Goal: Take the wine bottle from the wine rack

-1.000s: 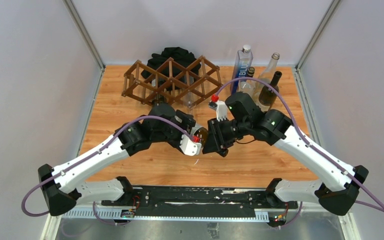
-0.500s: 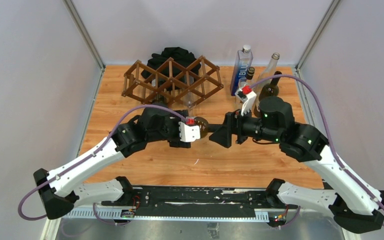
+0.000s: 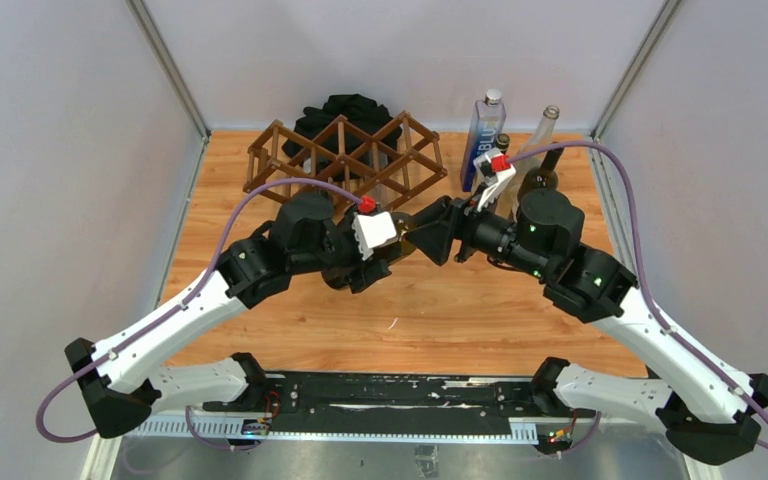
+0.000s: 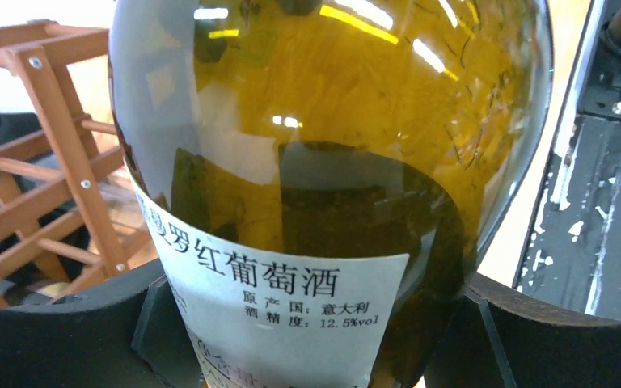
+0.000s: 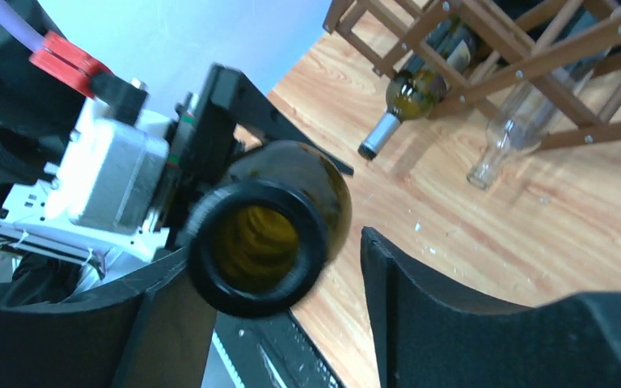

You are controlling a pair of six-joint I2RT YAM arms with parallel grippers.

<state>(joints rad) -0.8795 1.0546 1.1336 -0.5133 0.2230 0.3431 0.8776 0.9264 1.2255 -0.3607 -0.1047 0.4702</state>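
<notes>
**Bottle off the rack, carried by the left tool**

We note the wine bottle [image 4: 331,162] clear of the wine rack [image 3: 345,160] and lifted off the wooden tabletop [image 3: 260,300]. It is steeply tilted in the air, neck end up.

The left tool [image 4: 311,311] is clamped on the amber body, with one finger on each side at the white label, which is printed with Chinese characters. The neck points away from the left tool, toward the right tool [image 5: 279,259].

The right tool stands part-open astride the bottle's open mouth. The rim sits close against one finger [image 5: 129,323]; we cannot tell whether it touches. There is a plain gap to the other finger, so we read no grip there.

The rack stands just beyond both tools. Two bottles lie in its lower cells, a green bottle [image 5: 408,93] with a silver foil neck and a clear bottle [image 5: 509,137], both with necks poking out toward the tools. A black cloth heap [image 3: 350,108] sits behind the rack. Past the right tool, several upright bottles [image 3: 483,135] stand grouped together.
</notes>
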